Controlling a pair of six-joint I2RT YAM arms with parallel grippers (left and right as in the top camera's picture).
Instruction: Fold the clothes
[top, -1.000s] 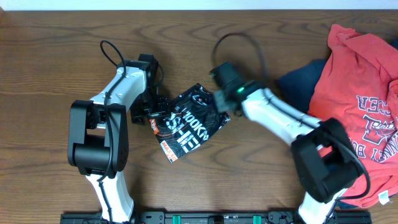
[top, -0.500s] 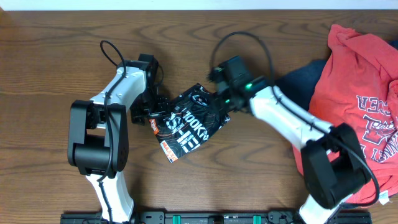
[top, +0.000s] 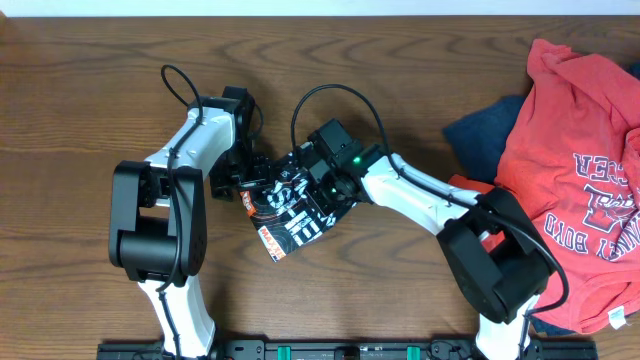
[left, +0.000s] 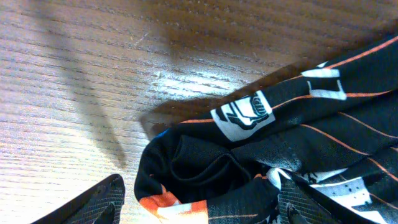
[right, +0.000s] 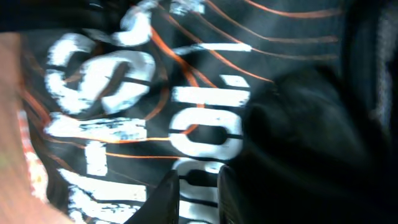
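Jersey: the black jersey (top: 297, 218) lies bunched at the middle of the table (top: 80, 90), right between the two arms, with white lettering and thin orange lines facing up.
Left gripper: the left gripper (left: 198, 202) is down at the jersey's left edge with its fingers (left: 99, 202) spread wide. A rumpled black hem with a white logo lies between them, and nothing is squeezed.
Right gripper: the right gripper (right: 198, 196) is low over the upper middle of the jersey. Its fingers (right: 166, 196) are drawn close together, holding nothing, with the printed fabric beneath the narrow gap.
The two grippers: they sit near each other on the same garment, left one at the edge and right one further in.
Right wrist view: it is blurred, filled with big white letters and orange lines on black.
Red T-shirt: the red T-shirt (top: 575, 150) is heaped at the far right of the table, print up, well apart from the jersey.
Navy garment: the navy garment (top: 485, 135) pokes out from under the red shirt's left side.
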